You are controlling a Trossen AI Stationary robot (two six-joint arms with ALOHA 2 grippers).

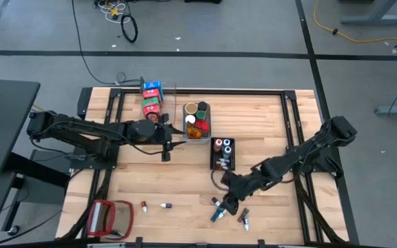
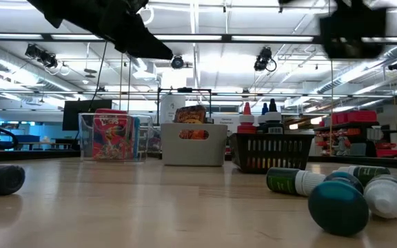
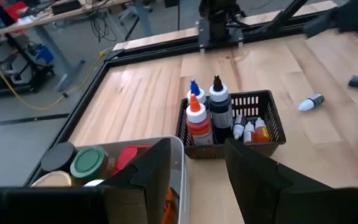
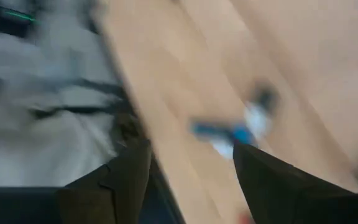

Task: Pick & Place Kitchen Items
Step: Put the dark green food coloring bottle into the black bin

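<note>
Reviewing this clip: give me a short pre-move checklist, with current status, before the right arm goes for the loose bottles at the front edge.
1. Right gripper open with nothing between its fingers: ok.
2. Loose bottles lying free on the table: ok.
3. Exact bottle under the right gripper: cannot tell; the right wrist view is smeared.
4. Black bin has spare room: cannot tell.
5. Left gripper apart from the right arm, by the grey bin: ok.

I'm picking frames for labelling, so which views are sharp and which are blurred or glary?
High view: sharp, evenly lit. Low view: bright ceiling lights glare, the nearest bottles look soft. Left wrist view: black basket fairly clear, the left claw soft. Right wrist view: heavily smeared, the right claw over a streaked blue-capped bottle.
</note>
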